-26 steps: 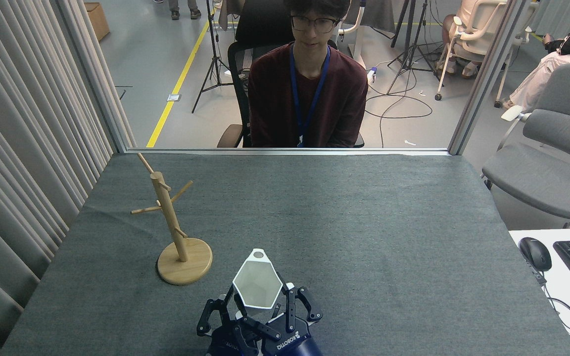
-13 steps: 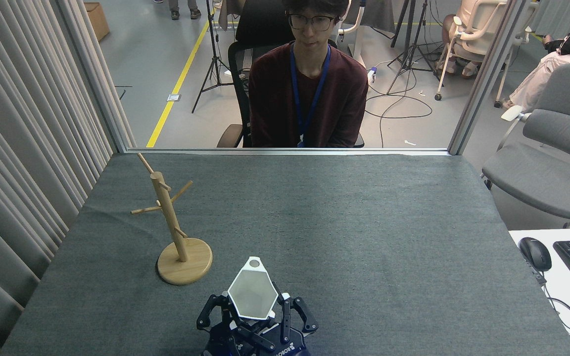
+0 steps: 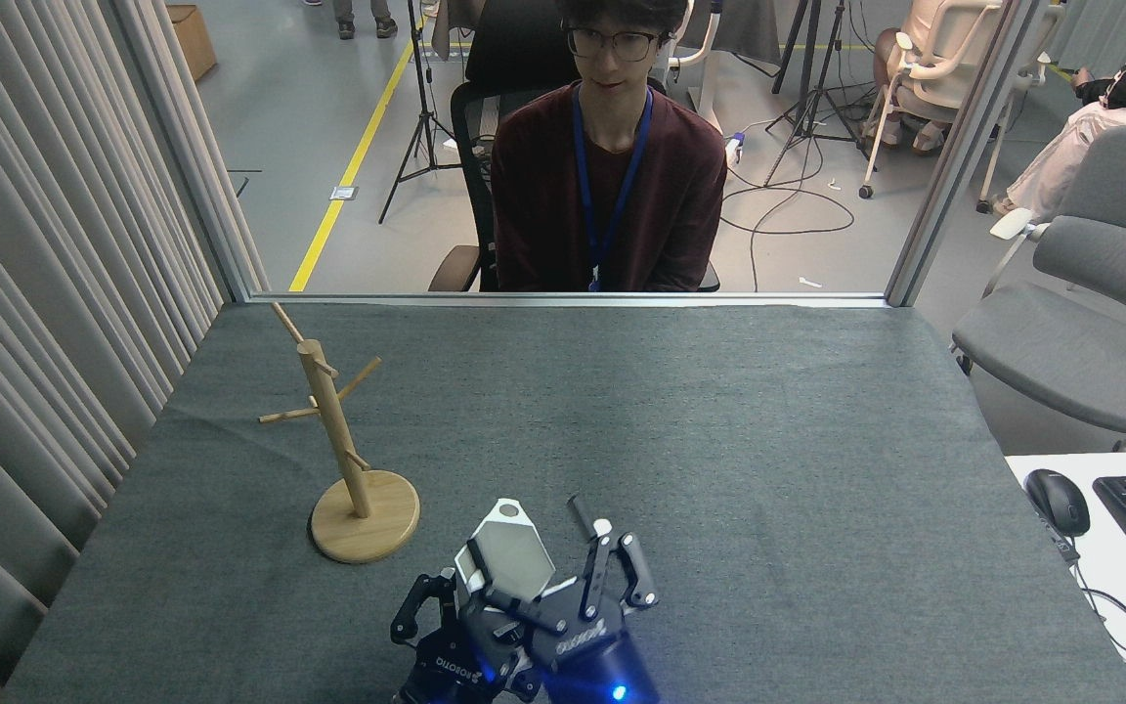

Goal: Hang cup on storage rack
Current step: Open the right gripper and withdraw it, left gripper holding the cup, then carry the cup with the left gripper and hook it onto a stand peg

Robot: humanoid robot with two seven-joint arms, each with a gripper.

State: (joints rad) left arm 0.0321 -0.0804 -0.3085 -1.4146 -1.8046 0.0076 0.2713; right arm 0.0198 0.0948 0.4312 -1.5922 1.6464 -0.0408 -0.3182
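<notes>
Transfer step: cup clamped in left end effector only, low over surface; next, hole onto storage rack peg.

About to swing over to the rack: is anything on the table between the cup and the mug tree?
Nothing visible. The cup sits at the hands by the near edge, and only bare grey table cloth lies between it and the storage rack, to its left and slightly farther away.
</notes>
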